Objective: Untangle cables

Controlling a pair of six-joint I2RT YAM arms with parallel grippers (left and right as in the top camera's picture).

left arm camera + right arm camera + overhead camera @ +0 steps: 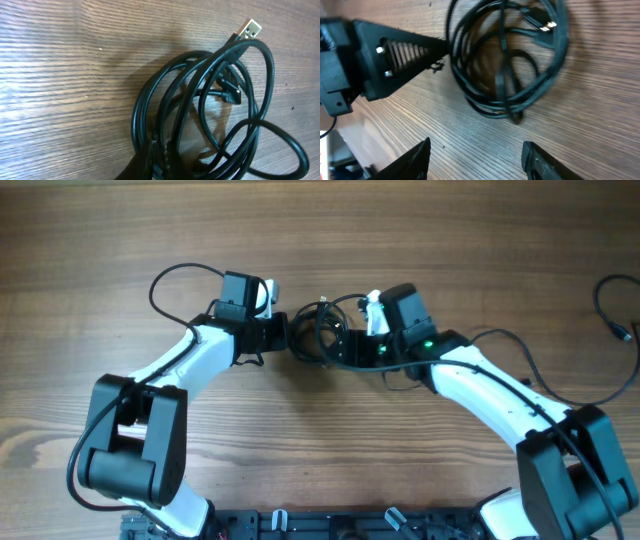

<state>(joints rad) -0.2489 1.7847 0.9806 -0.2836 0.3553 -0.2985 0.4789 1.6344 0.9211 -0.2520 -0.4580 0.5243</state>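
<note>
The cables [322,320] lie as a coiled black tangle on the wooden table between my two arms. In the left wrist view the coil [210,110] fills the right half, with a silver USB plug [250,30] sticking up at the top. My left gripper [161,159] is shut on a few strands at the coil's near edge. It reaches the tangle from the left [288,338]. My right gripper [475,155] stands open just short of the coil [510,65], nothing between its fingers [417,160]. The left gripper's finger [400,57] shows there, touching the coil's left edge.
Another loose black cable [615,310] with a small plug end lies at the far right edge of the table. The arms' own thicker wires loop behind each wrist, such as the one behind the left [175,275]. Bare wood surrounds the tangle.
</note>
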